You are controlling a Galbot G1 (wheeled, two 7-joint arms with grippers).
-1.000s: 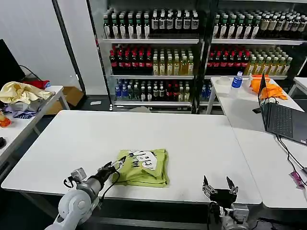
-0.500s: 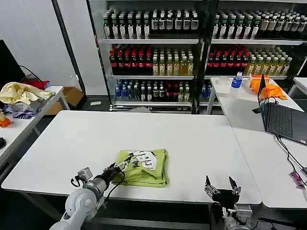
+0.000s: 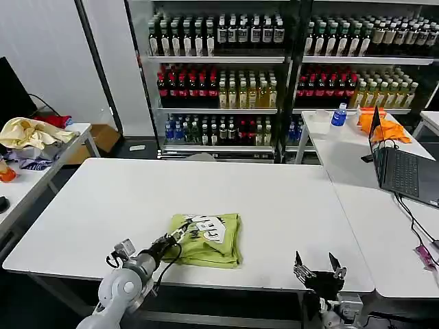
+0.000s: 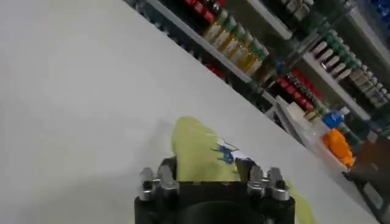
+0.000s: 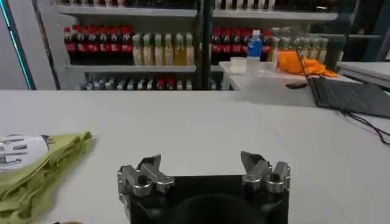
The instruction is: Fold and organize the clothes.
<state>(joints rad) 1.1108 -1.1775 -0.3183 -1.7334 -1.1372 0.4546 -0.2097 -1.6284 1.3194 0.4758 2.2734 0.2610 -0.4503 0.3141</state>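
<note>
A white table (image 3: 103, 205) stands before drink shelves (image 3: 226, 75), a laptop (image 3: 405, 171) to the right. The folded T-shirt (image 3: 209, 240) lies near the front edge. The left gripper (image 3: 180, 234) pinches its left edge; the right gripper (image 3: 318, 267) hangs spread, empty

Left gripper (image 3: 180, 234) fingertips hidden against the T-shirt (image 3: 209, 241) at its 9 o'clock edge, print too small to read, laptop (image 3: 405, 171) cut off at 3 o'clock
</note>
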